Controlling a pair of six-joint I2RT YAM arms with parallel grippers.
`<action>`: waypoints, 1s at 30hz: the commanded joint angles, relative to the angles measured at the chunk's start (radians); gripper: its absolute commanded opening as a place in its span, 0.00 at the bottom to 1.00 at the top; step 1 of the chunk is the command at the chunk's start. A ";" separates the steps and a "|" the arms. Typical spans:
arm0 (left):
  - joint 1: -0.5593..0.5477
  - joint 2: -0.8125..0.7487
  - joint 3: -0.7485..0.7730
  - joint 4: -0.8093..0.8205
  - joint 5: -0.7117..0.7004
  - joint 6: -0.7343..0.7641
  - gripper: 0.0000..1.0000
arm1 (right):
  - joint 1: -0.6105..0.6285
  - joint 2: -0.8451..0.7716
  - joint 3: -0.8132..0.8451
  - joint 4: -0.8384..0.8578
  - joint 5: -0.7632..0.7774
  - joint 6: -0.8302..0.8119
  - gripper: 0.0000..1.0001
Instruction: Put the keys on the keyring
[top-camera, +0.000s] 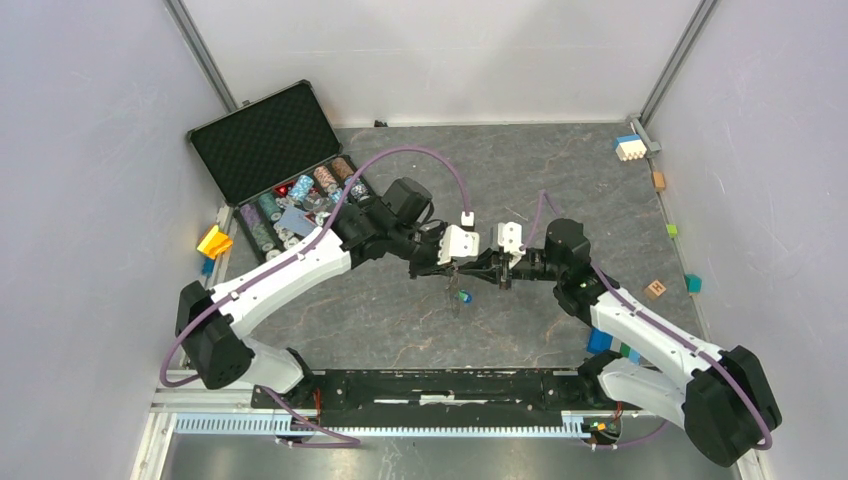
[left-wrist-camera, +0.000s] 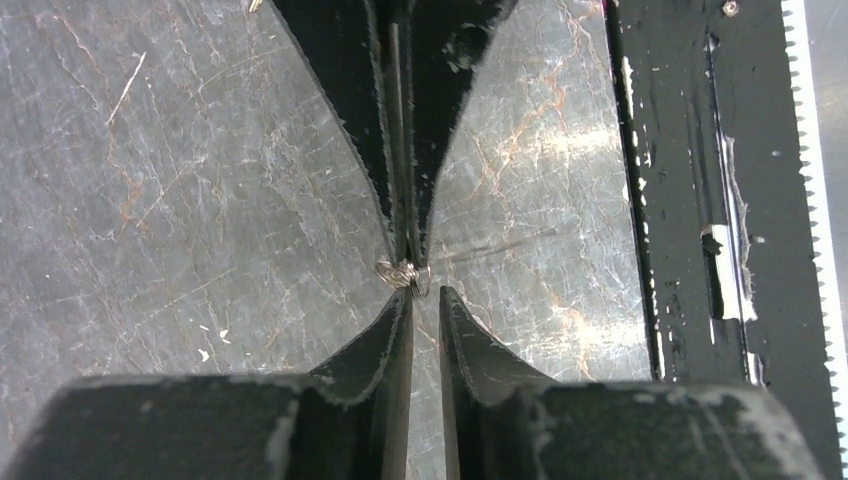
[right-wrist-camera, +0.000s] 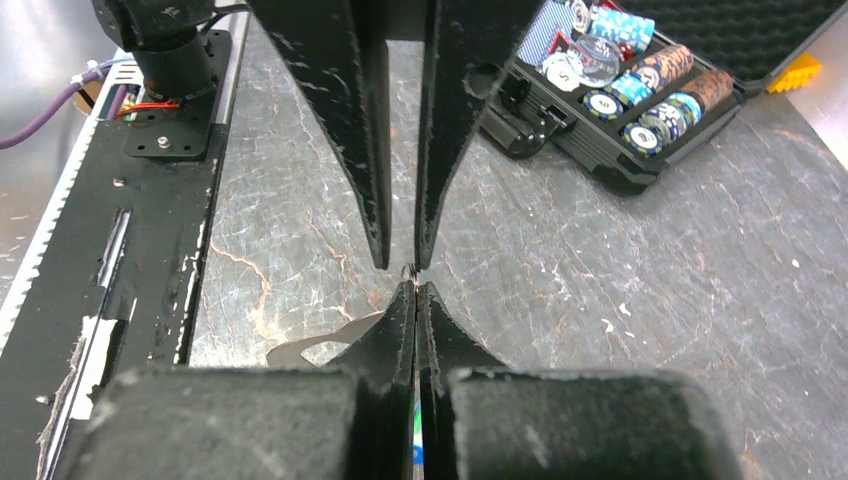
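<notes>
From overhead I see both arms meeting nose to nose over the middle of the tabletop (top-camera: 400, 330), but the contact point is too small there to read.

The right tool (right-wrist-camera: 416, 290) has its fingers pressed flat together. A tiny knot of metal links is nipped at their very tips, which I take to be the chain stretch of the keyring (left-wrist-camera: 403, 272), held clear of the tabletop. The left tool (left-wrist-camera: 425, 298) sits tip to tip against it with its fingers slightly apart; stone shows through the gap, and I see nothing clamped between them.

The rest of the ring is hard to find. Overhead, a thin dark loop hangs just under the two tips with a blue-green speck beside it, so at least one of the keys (top-camera: 466, 296) is there. I cannot count them, make out a black tag, or tell whether any is threaded on.

In the right wrist view a greenish sliver shows through the slit low between the fingers — too narrow to identify.

The open case (top-camera: 262, 140) of chips (right-wrist-camera: 640, 85) lies at the far left, partly behind the left arm.
</notes>
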 joint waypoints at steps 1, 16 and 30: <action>0.000 -0.050 -0.022 0.026 0.021 0.042 0.26 | -0.007 -0.023 0.014 -0.006 0.035 -0.014 0.00; 0.098 -0.196 -0.375 0.580 0.172 -0.131 0.49 | -0.016 -0.008 0.052 0.117 0.054 0.172 0.00; 0.163 -0.190 -0.462 0.846 0.309 -0.346 0.36 | -0.041 0.054 0.021 0.346 0.022 0.411 0.00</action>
